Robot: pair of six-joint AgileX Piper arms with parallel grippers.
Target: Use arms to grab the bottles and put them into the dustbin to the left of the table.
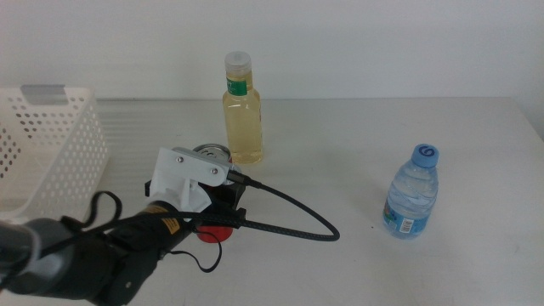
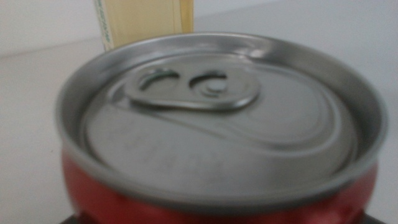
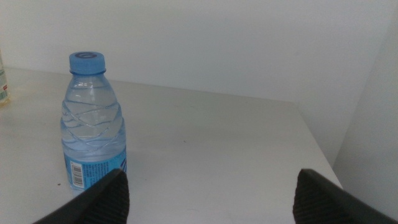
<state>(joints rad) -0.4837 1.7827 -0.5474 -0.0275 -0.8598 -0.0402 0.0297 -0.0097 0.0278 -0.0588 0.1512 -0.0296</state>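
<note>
Near the middle of the table [image 1: 340, 144], the left gripper [image 1: 223, 204] sits at the red can [image 2: 217, 130], its housing hiding the jaws, so I cannot tell their grip. Just behind the can stands the yellow bottle [image 1: 241, 110]. Well to the right stands the water bottle [image 1: 413, 191], beside the right gripper's [image 3: 211, 193] parted jaws. At the table's left is the dustbin [image 1: 51, 144].

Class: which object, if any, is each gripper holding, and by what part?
The left gripper is at the red can's body, but a closed grip cannot be told. The right gripper is open, holding nothing.
</note>
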